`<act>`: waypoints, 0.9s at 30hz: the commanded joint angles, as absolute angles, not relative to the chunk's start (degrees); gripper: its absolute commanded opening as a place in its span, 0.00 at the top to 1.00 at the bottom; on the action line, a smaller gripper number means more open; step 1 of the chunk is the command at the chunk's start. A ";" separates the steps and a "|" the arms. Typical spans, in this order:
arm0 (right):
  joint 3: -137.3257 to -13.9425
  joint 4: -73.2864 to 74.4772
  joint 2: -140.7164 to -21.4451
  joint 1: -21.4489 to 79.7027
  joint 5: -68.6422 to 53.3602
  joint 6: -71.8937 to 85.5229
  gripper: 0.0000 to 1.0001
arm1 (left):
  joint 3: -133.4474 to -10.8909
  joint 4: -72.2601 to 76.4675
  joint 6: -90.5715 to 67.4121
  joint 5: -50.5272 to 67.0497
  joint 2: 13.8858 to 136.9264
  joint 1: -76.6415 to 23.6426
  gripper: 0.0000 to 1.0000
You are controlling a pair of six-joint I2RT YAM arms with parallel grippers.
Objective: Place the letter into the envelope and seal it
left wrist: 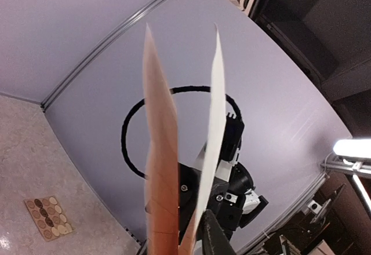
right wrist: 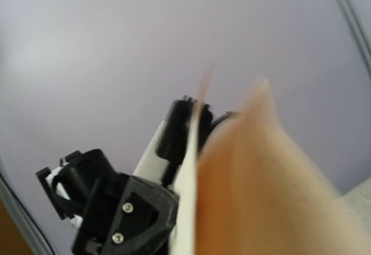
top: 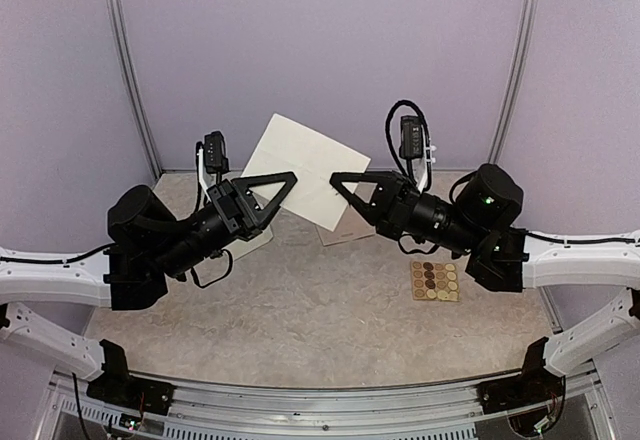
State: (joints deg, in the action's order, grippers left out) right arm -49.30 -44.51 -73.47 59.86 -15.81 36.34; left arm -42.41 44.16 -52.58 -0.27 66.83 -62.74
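The cream envelope [top: 300,160] is held up in the air above the back middle of the table, tilted, between both grippers. My left gripper [top: 287,180] is closing on its lower left edge. My right gripper [top: 338,180] is shut on its lower right edge. In the left wrist view the cream sheet [left wrist: 215,127] stands edge-on, with a pinkish-orange sheet [left wrist: 161,168] spread apart from it on the left; one dark finger [left wrist: 217,237] presses at the cream sheet's base. In the right wrist view a cream edge [right wrist: 188,179] and a blurred orange sheet [right wrist: 261,191] fill the lower middle and right. My right fingers are hidden there.
A pinkish-beige sheet [top: 350,228] lies on the table under the lifted envelope, and another sheet's corner [top: 252,245] shows under my left arm. The small sticker sheet [top: 434,281] lies at the right, also in the left wrist view [left wrist: 48,217]. Lilac walls stand behind.
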 commanded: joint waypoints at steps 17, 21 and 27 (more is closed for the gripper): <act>-50.01 -13.67 -63.29 57.51 -9.90 29.26 0.04 | -43.24 17.91 -32.93 5.51 58.04 -63.01 1.00; -52.32 -10.28 -64.20 56.34 -22.92 24.86 0.01 | -44.95 14.07 -29.59 13.66 58.55 -63.01 1.00; -53.28 -9.96 -64.81 56.34 -31.85 23.20 0.01 | -45.12 13.88 -29.19 18.55 58.74 -63.01 1.00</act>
